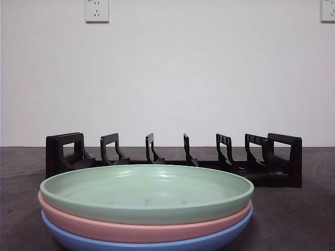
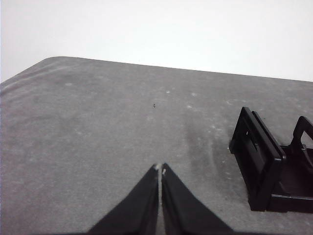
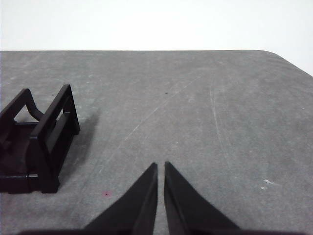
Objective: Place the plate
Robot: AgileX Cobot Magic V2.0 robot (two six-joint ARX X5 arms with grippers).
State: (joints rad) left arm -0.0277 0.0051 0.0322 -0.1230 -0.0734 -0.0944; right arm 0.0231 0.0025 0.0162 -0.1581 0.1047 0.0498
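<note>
A stack of 3 round shallow plastic plates sits nearest the front camera on the grey table: a pale green plate on top, a pink plate beneath it, and a blue plate at the bottom. Behind the stack stands a black slotted plastic dish rack, with no plate in its slots. The left gripper and right gripper each hang above bare table beside one end of the rack, jaws closed together and holding nothing.
</note>
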